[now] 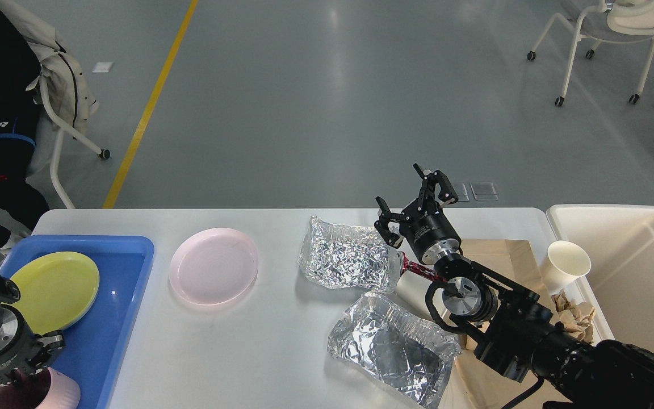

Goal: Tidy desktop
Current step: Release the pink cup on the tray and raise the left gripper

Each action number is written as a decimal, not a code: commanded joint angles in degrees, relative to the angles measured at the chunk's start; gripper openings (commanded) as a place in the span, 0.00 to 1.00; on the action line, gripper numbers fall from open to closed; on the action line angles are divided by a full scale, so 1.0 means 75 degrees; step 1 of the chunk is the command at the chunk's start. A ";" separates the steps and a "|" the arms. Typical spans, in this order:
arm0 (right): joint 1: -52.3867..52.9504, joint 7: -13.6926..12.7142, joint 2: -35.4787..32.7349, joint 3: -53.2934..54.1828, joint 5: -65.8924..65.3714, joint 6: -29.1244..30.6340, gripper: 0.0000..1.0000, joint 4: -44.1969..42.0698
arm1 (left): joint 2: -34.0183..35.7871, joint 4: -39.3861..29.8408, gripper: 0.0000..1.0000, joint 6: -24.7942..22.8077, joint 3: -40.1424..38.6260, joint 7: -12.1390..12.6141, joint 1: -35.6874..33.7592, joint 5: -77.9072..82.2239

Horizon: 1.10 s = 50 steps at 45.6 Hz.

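The desktop fills the lower view. Right gripper hangs spread and empty near the far edge by 2 foil sheets; staying still looks next. Left gripper's state I cannot tell.

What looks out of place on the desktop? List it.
Two crumpled foil sheets lie loose mid-desktop. A paper cup sits tipped against the bin, crumpled brown paper beside it. The pink plate sits outside the blue tray.

The desktop is white, matte, round-cornered (cluttered), its right end touching the cream bin.
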 commanded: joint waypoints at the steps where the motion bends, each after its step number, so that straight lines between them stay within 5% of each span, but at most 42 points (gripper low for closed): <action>1: -0.0012 0.0000 0.0000 0.0000 -0.0002 0.0004 1.00 0.0000 | 0.0308 0.0001 0.44 -0.0367 0.0104 0.0005 -0.0232 0.0001; 5: -0.0012 0.0000 0.0000 0.0000 -0.0002 0.0004 1.00 0.0000 | 0.0426 0.0001 0.64 -0.0882 0.0198 0.0005 -0.0513 0.0001; 9: -0.0012 0.0000 0.0000 0.0000 -0.0002 0.0004 1.00 0.0000 | 0.0472 0.0001 0.96 -0.1457 0.0303 0.0063 -0.0783 0.0001; 20: -0.0012 0.0000 0.0000 0.0000 -0.0002 -0.0008 1.00 0.0000 | 0.1292 0.0457 0.97 -0.3437 0.0163 0.1000 -0.2095 -0.0011; 28: -0.0012 0.0000 0.0000 0.0000 -0.0002 0.0004 1.00 0.0000 | 0.1457 0.1219 0.97 -0.3790 -0.0574 0.0954 -0.2424 -0.0151; 44: -0.0001 0.0000 0.0000 0.0000 -0.0002 -0.0008 1.00 0.0000 | 0.1516 0.2766 0.97 -0.3720 -0.2462 0.0930 -0.1545 -0.1358; 50: -0.0012 0.0000 0.0000 0.0000 -0.0001 0.0004 1.00 0.0000 | 0.1492 0.3212 0.97 -0.3662 -0.2860 0.0556 -0.1428 -0.1639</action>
